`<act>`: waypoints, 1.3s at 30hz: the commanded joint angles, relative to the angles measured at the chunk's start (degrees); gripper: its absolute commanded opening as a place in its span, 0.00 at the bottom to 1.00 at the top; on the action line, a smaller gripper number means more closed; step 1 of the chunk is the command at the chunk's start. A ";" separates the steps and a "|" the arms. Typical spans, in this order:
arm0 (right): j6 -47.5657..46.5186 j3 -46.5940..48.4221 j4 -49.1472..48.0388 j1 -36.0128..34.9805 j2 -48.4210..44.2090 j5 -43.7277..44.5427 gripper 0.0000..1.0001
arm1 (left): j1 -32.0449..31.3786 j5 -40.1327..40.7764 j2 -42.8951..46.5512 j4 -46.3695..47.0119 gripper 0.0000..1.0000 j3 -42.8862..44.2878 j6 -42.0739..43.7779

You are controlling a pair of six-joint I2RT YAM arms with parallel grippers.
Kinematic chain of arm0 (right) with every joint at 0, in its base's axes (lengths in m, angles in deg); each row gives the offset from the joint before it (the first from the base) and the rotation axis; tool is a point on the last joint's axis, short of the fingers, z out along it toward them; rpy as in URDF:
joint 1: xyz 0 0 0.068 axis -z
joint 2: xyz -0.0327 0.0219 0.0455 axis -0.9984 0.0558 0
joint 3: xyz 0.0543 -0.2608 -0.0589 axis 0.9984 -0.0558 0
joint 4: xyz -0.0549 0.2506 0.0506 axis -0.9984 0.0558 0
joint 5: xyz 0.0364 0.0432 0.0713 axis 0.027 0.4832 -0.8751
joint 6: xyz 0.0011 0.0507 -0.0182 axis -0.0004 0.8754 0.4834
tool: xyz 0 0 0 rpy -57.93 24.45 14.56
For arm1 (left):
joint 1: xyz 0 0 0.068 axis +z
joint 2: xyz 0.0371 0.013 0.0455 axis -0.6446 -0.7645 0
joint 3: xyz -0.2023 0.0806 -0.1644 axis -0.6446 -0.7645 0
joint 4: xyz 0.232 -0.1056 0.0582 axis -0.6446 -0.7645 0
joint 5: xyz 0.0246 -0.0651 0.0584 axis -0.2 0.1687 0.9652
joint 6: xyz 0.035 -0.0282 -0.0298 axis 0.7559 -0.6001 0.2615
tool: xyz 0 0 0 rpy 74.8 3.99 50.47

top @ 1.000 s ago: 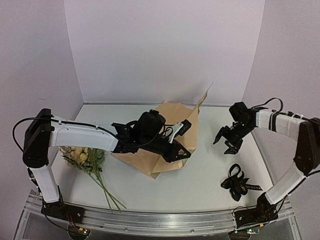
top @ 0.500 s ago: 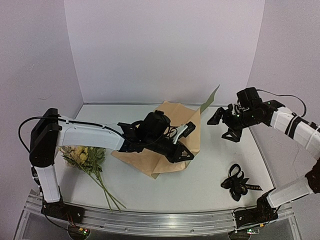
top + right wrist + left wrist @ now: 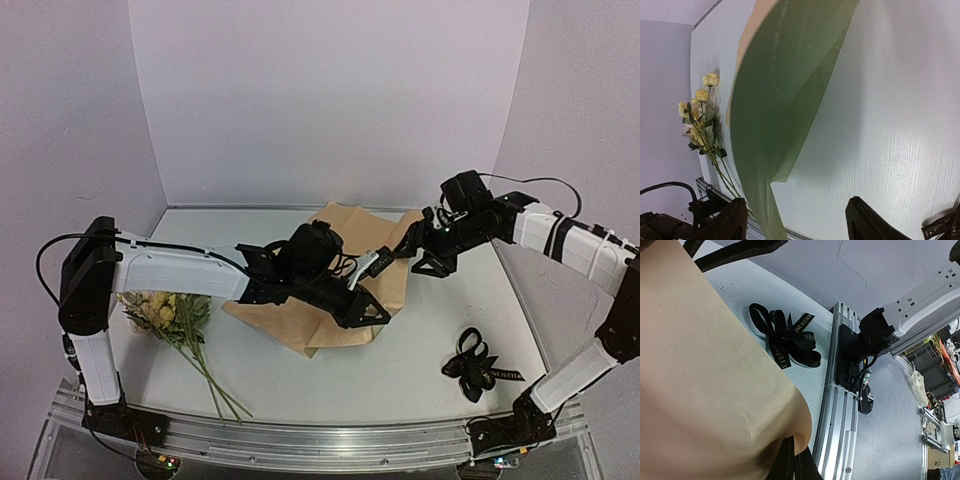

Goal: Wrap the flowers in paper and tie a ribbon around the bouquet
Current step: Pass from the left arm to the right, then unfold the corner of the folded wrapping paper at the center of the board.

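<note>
While the left hand (image 3: 794,455) pinches the paper (image 3: 300,320), its corner sits inside the spread right hand (image 3: 418,252).

Pale lilac walls (image 3: 330,100) — white table (image 3: 400,370)

paper (image 3: 775,100) blurred near lens, flowers (image 3: 158,312) partly under left arm (image 3: 170,270), ribbon (image 3: 940,226) cropped

One paper (image 3: 290,328), one bunch of flowers (image 3: 160,312), one ribbon (image 3: 472,368); two arms: left arm (image 3: 170,270), right arm (image 3: 560,235).
</note>
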 commanded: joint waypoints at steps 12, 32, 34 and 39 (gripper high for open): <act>3.85 -12.18 7.18 -1.25 -4.69 9.34 0.00 | 0.40 4.75 11.34 1.29 0.61 -6.30 -2.13; 9.69 -22.57 2.93 -5.63 2.57 11.53 0.00 | 17.28 14.80 -4.85 -1.13 0.46 -11.90 -22.04; 10.47 -23.80 1.58 -5.77 2.72 11.43 0.02 | 18.13 15.17 -5.56 -1.60 0.46 -13.22 -23.58; 11.51 -25.14 0.09 -7.86 3.15 11.57 0.06 | 19.46 17.06 -5.67 -3.66 0.46 -15.25 -24.27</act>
